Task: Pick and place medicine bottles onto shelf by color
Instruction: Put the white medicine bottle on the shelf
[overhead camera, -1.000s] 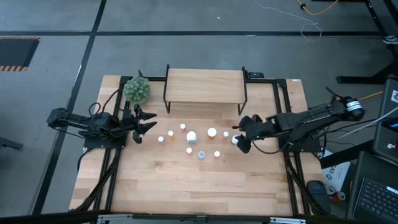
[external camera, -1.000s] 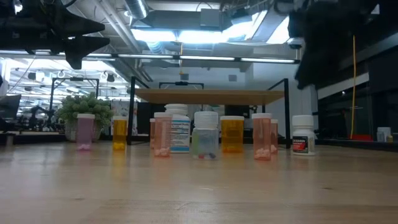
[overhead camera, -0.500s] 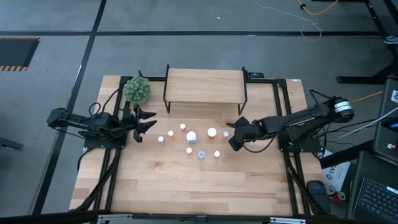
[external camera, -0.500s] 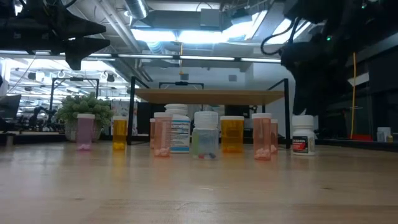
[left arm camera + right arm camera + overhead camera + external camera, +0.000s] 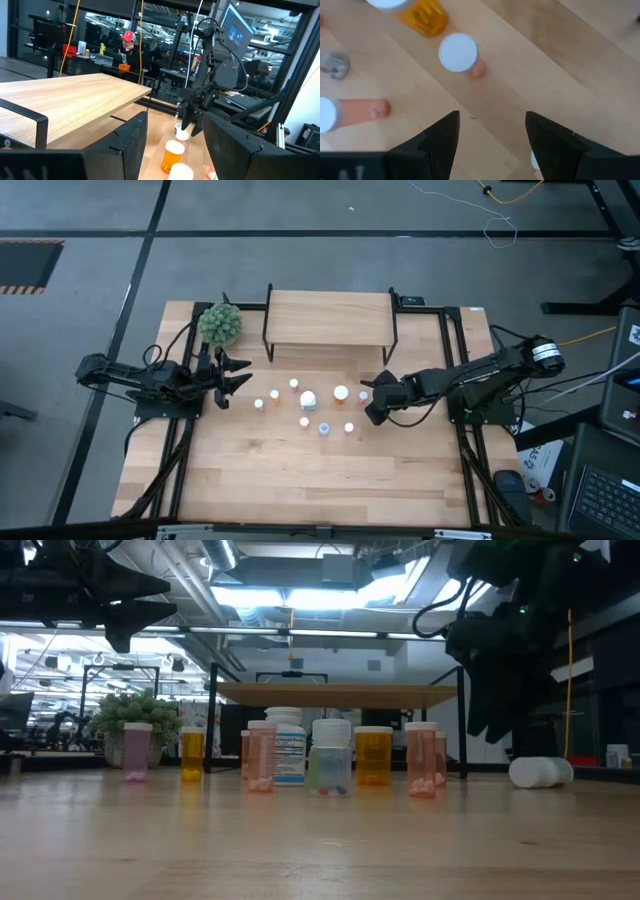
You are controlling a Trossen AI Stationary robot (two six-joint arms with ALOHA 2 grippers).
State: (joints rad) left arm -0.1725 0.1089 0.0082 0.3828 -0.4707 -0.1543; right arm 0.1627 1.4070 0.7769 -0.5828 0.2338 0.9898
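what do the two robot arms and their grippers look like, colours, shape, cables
Both arms are dark, nearly black, built of slim jointed segments. The left gripper ends in two flat pointed fingers. The right gripper is equally dark, and its fingers are broad, matte and angular. Black cables loop along both arms, and the right arm carries a pale ring near its far joint. No lettering can be made out.

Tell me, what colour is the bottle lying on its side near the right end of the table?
White. The tipped bottle shows best in the low view.
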